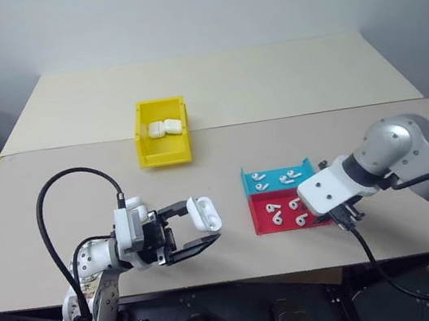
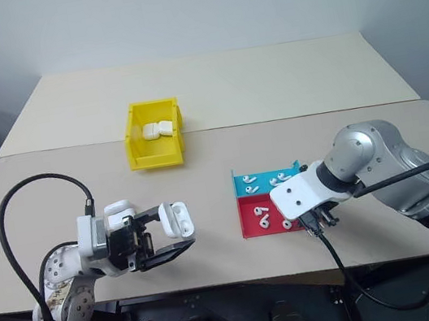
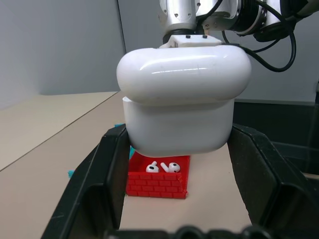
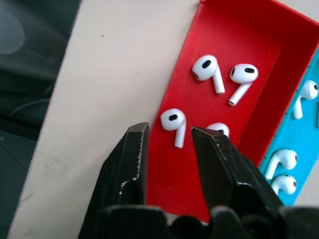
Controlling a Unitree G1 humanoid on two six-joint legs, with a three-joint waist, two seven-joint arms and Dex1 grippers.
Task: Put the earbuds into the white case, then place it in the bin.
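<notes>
Trouble looks likeliest at the right pincer [image 4: 168,137]: its fingers stand narrowly apart around one earbud [image 4: 174,122] in the red tray [image 4: 172,169], and a skewed pinch could flick it out. The left pincer [image 1: 186,229] holds the white case [image 1: 204,213] above the worktop [image 1: 267,77]. I count two cases in the yellow bin [image 1: 165,148], four earbuds visible in red, and about four in the teal tray [image 1: 277,177].

Yellow bin [image 1: 165,151], white earbuds [image 4: 174,120], teal-and-red tray [image 1: 260,223] with brick-patterned wall

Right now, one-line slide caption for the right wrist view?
Right gripper fingers straddle an earbud in the red tray half.
</notes>
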